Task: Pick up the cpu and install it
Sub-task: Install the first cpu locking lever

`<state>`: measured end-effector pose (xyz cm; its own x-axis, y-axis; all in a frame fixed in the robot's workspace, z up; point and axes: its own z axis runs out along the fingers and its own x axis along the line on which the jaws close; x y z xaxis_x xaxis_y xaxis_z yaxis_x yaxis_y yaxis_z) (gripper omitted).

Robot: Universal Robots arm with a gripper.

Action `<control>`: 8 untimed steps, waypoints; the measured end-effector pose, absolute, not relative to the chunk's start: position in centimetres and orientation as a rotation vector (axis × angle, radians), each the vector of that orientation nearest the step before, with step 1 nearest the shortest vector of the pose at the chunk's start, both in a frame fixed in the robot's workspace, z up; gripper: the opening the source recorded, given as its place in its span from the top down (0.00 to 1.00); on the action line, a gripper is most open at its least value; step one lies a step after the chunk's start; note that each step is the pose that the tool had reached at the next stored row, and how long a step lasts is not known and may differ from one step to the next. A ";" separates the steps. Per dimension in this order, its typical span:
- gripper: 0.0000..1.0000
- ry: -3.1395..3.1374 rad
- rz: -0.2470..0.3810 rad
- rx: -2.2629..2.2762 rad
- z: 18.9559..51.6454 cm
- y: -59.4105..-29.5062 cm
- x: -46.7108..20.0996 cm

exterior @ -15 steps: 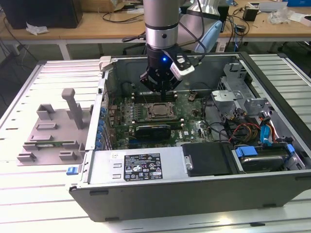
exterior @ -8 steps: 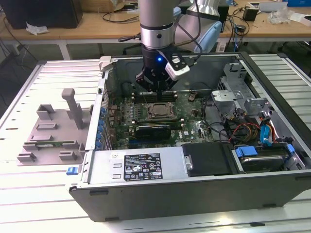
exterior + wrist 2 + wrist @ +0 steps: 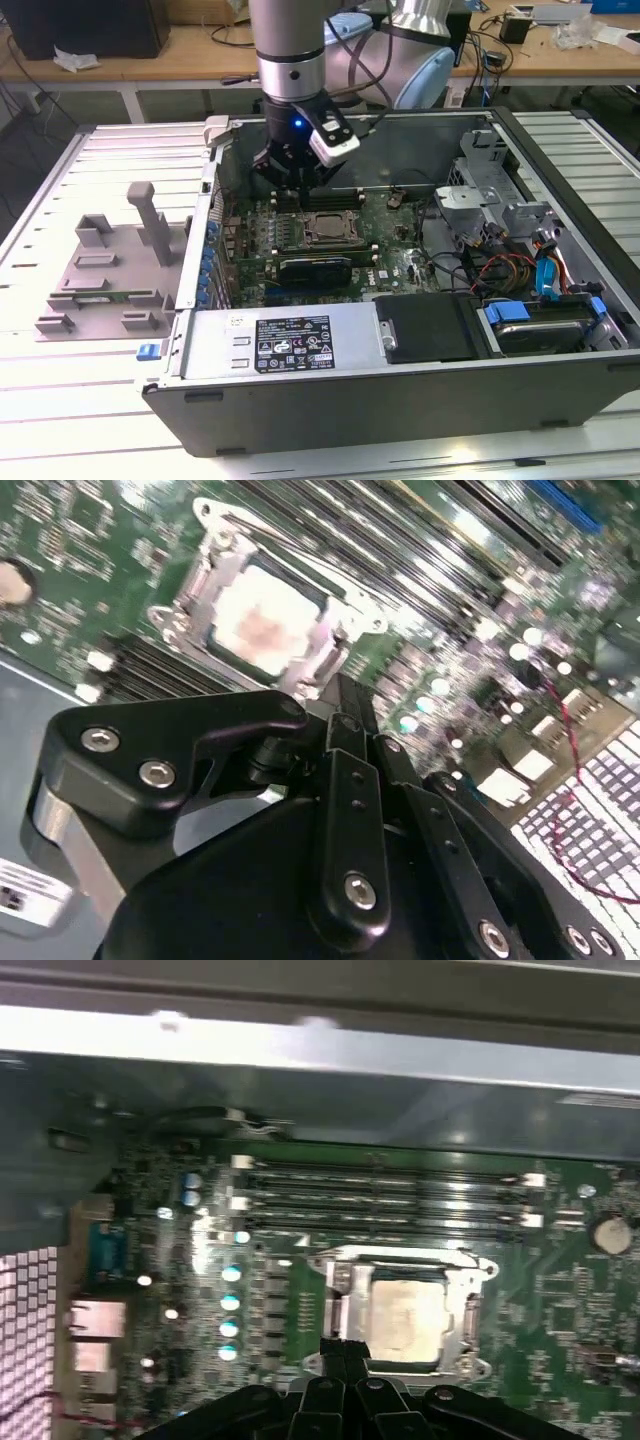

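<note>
**Gripper over the seated cpu**

Gripper (image 3: 340, 693) links showed in the lower part of your wrist views. The jaws were drawn together on nothing, and the tips hung just above the motherboard (image 3: 395, 235) inside the open case (image 3: 400, 400). You had the cpu (image 3: 330, 228) lying flat in its socket, silvery top up. It sat just nearer than the tips, toward the exterior view's right, and apart from them.

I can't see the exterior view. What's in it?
A robot arm's black pincer hangs close above the silvery cpu, which sits in its socket on a green motherboard inside an open computer case. A grey plastic tray lies on the white table at the exterior view's left.
</note>
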<state>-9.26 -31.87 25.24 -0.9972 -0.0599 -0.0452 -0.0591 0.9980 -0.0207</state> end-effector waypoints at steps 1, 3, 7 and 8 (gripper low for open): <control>0.89 3.094 -0.030 -0.092 25.2 -31.9 -9.8; 0.89 3.094 -0.030 -0.092 25.2 -31.9 -10.3; 0.89 3.095 -0.030 -0.092 25.2 -31.9 -10.4; 0.89 3.099 -0.030 -0.093 25.2 -31.9 -10.4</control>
